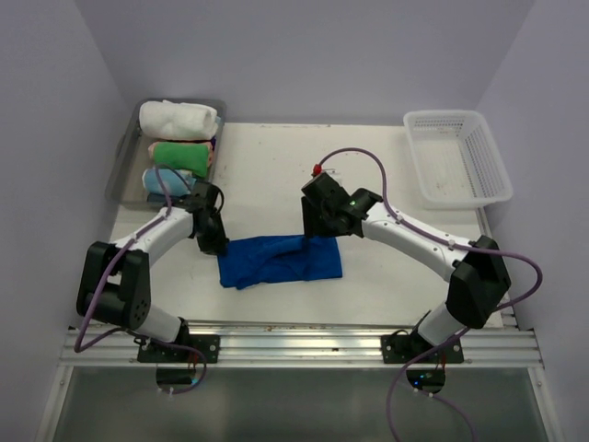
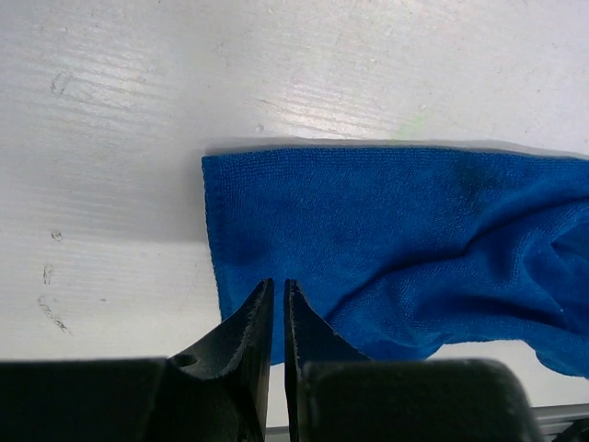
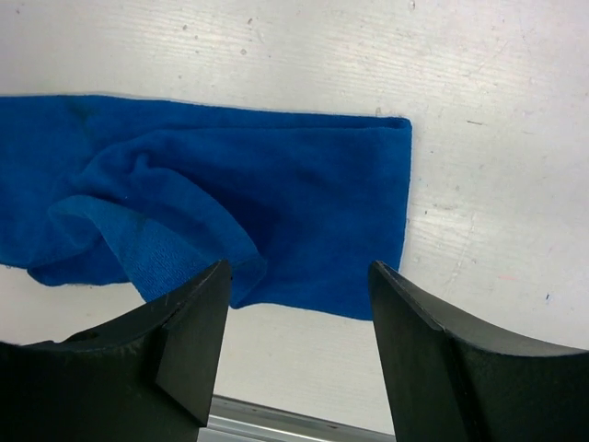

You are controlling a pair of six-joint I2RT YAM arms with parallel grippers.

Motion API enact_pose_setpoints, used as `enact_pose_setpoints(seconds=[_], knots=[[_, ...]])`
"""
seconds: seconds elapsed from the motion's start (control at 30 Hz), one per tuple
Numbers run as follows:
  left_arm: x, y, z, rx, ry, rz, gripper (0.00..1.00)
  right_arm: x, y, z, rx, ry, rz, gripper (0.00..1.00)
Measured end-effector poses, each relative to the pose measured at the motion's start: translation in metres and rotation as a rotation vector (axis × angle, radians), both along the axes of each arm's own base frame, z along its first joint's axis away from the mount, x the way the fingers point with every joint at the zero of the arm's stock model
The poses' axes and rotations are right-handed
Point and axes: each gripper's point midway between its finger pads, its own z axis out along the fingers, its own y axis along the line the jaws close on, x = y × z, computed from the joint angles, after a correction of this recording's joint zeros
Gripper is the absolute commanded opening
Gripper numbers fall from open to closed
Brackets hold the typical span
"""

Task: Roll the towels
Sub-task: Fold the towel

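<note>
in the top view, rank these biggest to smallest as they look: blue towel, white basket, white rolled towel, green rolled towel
1. white basket
2. blue towel
3. white rolled towel
4. green rolled towel

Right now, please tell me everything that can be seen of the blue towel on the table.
The blue towel is a soft, fuzzy cloth, lying on the white table between the two arms. It is spread in a long strip, not rolled; its ends are straight, the middle bunched into folds. The left gripper, nearly shut, is at its left end; whether it pinches the cloth I cannot tell. The open right gripper hangs over the right end.
</note>
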Motion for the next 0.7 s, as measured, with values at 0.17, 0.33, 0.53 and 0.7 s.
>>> enact_pose_setpoints(seconds=[0.17, 0.33, 0.53, 0.7], knots=[[0.001, -0.003, 0.006, -0.018, -0.020, -0.016, 0.12, -0.003, -0.003, -0.010, -0.034, 0.032, 0.011, 0.61], [-0.003, -0.029, 0.030, -0.081, -0.095, -0.102, 0.25, -0.005, -0.001, -0.011, -0.026, 0.043, 0.021, 0.61], [-0.021, -0.089, 0.060, -0.244, -0.169, -0.278, 0.49, -0.006, 0.000, -0.019, -0.039, 0.063, 0.024, 0.61], [-0.028, -0.124, 0.069, -0.289, -0.221, -0.378, 0.54, -0.006, 0.001, -0.020, -0.040, 0.068, 0.026, 0.62]])
